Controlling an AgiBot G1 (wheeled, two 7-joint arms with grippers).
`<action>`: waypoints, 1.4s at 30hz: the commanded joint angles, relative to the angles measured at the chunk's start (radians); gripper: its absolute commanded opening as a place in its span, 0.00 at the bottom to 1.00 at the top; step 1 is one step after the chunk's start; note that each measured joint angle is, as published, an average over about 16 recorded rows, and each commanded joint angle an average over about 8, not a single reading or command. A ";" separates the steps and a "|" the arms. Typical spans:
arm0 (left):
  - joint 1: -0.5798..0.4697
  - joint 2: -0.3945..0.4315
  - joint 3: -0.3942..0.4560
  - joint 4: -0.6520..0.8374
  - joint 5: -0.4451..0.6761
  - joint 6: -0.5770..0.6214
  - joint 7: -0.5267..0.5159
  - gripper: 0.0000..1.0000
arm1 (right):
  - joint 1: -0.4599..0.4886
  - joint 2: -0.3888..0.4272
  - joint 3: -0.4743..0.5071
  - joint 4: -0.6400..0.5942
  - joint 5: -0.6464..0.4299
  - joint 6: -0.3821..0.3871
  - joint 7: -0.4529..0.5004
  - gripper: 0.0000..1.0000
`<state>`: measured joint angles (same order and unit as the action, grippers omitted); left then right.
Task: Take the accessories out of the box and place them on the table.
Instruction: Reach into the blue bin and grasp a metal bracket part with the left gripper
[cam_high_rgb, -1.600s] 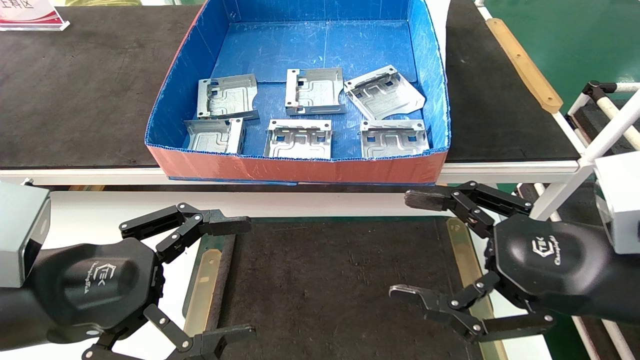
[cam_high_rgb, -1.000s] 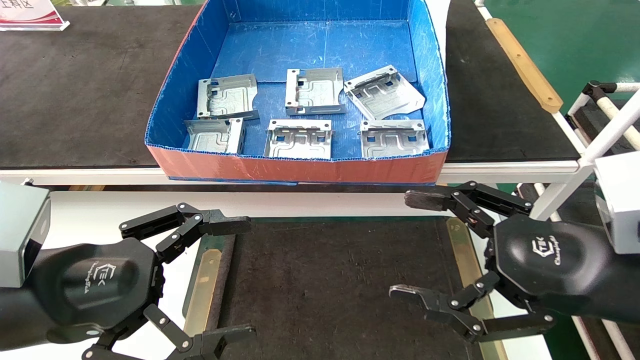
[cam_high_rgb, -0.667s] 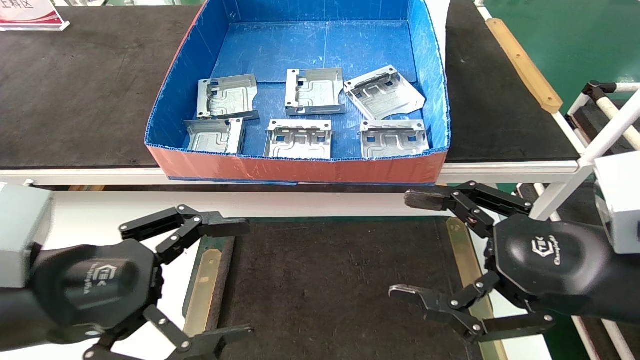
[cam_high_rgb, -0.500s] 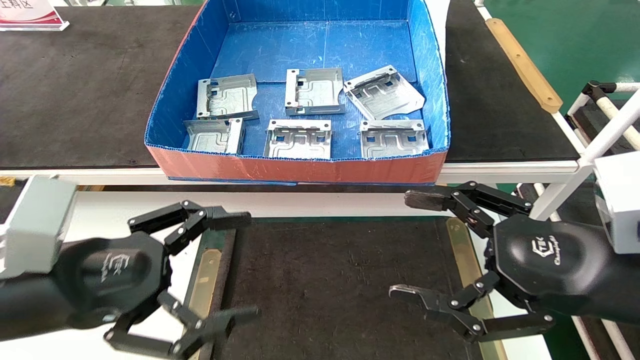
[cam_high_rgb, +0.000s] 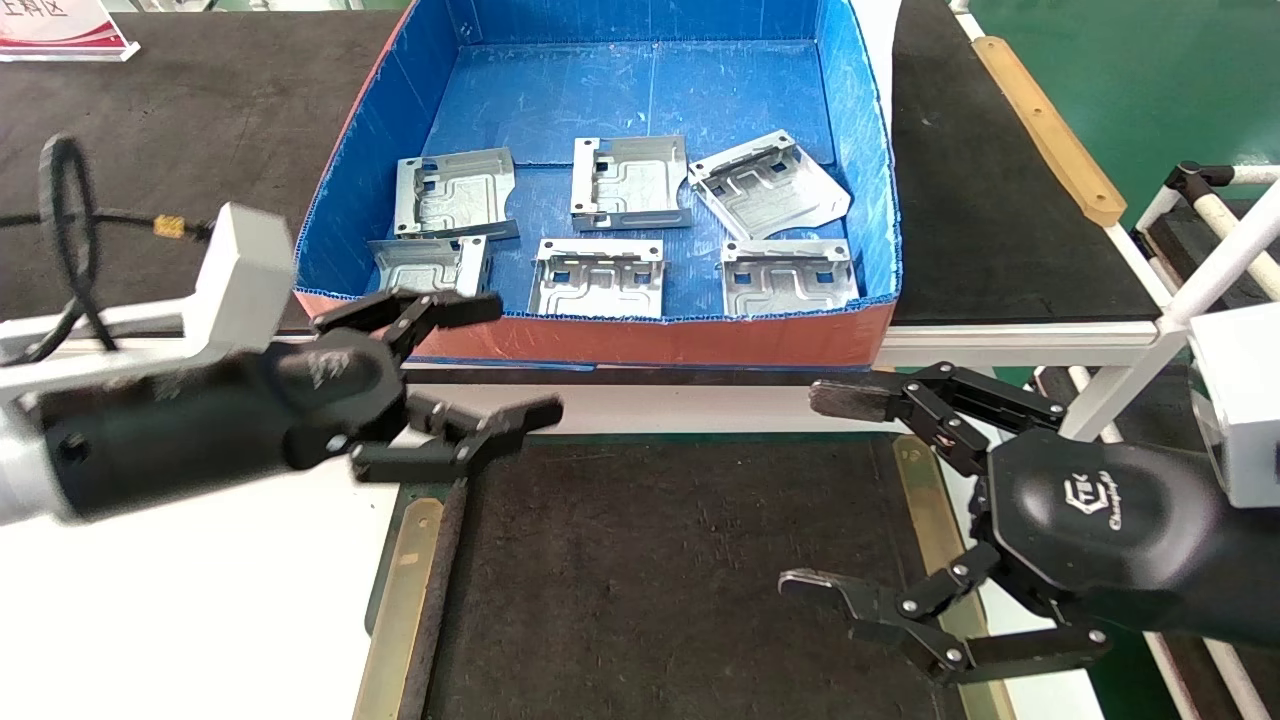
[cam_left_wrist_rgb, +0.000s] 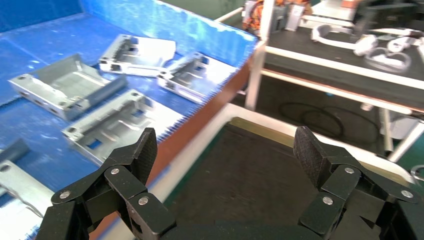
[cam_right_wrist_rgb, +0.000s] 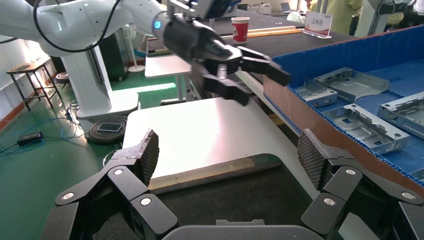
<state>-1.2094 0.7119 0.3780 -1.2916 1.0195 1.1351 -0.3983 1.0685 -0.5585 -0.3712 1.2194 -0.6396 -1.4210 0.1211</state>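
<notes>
Several silver brackets (cam_high_rgb: 600, 278) lie flat in the near half of the blue-inside, orange-outside box (cam_high_rgb: 600, 342) on the bench. My left gripper (cam_high_rgb: 520, 358) is open and empty. It hovers at the box's near left corner, its upper finger against the front wall just in front of the nearest-left bracket (cam_high_rgb: 428, 272). In the left wrist view my left gripper (cam_left_wrist_rgb: 226, 150) spans the box wall (cam_left_wrist_rgb: 200, 117), with brackets (cam_left_wrist_rgb: 112, 125) beside it. My right gripper (cam_high_rgb: 810, 490) is open and empty, low over the right side of the table's dark mat (cam_high_rgb: 650, 560).
The black-topped bench (cam_high_rgb: 150, 180) carries the box. Brass strips (cam_high_rgb: 395, 610) edge the mat. A white tube frame (cam_high_rgb: 1200, 270) stands at the right. A sign (cam_high_rgb: 60, 30) sits at the far left. A red cup (cam_right_wrist_rgb: 241, 29) stands on a far table.
My left gripper has moved from beside the mat forward to the box's near left corner and turned slightly. The right arm and the brackets have not moved.
</notes>
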 joint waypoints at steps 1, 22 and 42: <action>-0.021 0.015 0.011 0.004 0.025 -0.024 -0.019 1.00 | 0.000 0.000 0.000 0.000 0.000 0.000 0.000 1.00; -0.293 0.264 0.144 0.286 0.357 -0.310 -0.169 1.00 | 0.000 0.000 0.000 0.000 0.000 0.000 0.000 1.00; -0.413 0.473 0.230 0.550 0.518 -0.452 -0.173 1.00 | 0.000 0.000 0.000 0.000 0.000 0.000 0.000 1.00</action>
<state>-1.6212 1.1855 0.6064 -0.7437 1.5351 0.6829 -0.5713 1.0685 -0.5585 -0.3712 1.2194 -0.6396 -1.4210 0.1211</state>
